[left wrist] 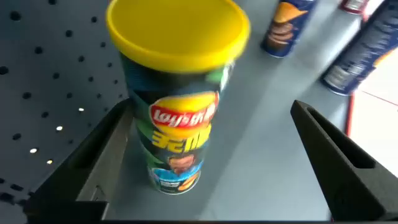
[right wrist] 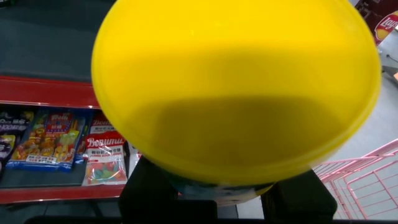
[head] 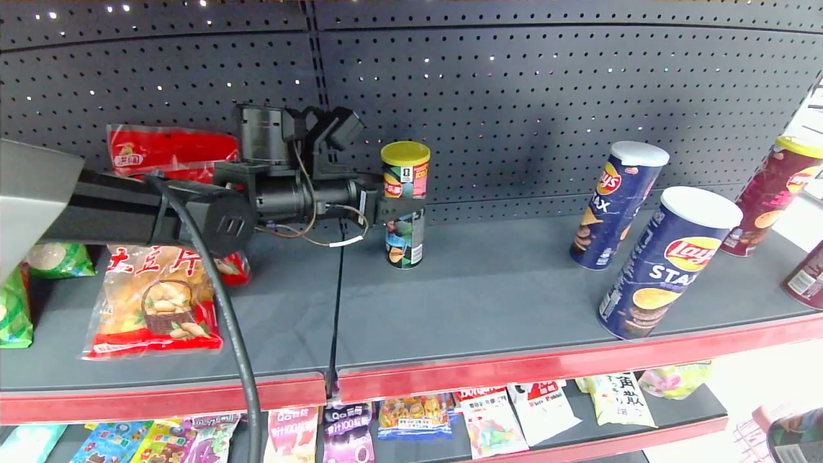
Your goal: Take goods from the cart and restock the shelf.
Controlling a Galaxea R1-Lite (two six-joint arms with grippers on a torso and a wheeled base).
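Right claw: pressed on the body of a held can with a yellow lid, one finger on each side. It hangs off the shelf, beside the pink wire cart. Small packets lie in a row on the lower shelf behind it.

Shelf, front: grey deck with a red lip. On the left near the lip lies a flat crisps bag, with a green bag at the far left edge. On the right, a blue tube stands close to the lip.

Shelf, middle: a second blue tube stands just behind the first, and a maroon tube stands farther right. The left arm crosses above the crisps bag.

Shelf, rear: a can with a yellow lid stands upright near the back, well apart from the tubes. The left claw is spread around it at mid-height. One finger sits close against the can; contact cannot be confirmed. The other finger stands apart from it. A red bag leans at the back behind the arm. The pegboard closes the shelf just behind the can.
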